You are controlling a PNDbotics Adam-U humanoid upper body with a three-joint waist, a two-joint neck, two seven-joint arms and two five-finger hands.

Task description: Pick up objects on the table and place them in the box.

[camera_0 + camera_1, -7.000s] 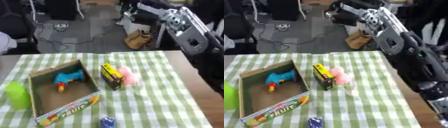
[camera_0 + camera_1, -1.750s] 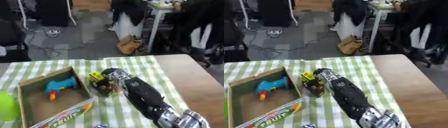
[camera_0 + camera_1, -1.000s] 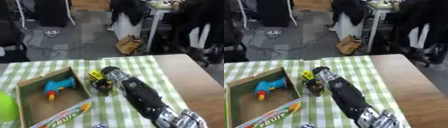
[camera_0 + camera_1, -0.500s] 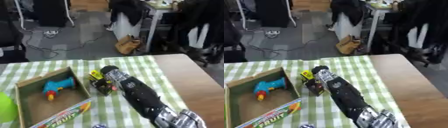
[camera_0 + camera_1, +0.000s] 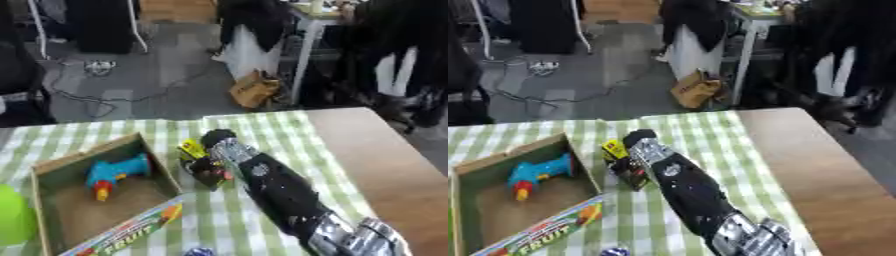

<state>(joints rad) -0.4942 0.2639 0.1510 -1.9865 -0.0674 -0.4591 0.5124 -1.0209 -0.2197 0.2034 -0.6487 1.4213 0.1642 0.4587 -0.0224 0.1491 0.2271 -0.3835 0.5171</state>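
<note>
Box on table w/ toy drill inside; right hand at yellow/black item.
Green object cut off at left edge. Cardboard box holds blue toy drill; FRUIT carton along its front wall. Yellow/black item just right of box, right hand on it, fingers hidden, can't tell if spread or pinching. Small blue thing at bottom edge, cut off.

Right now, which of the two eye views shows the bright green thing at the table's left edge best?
The left eye view: the green object bulges in at its left edge, beside the box. The right eye view crops it out; none of it shows there.
</note>
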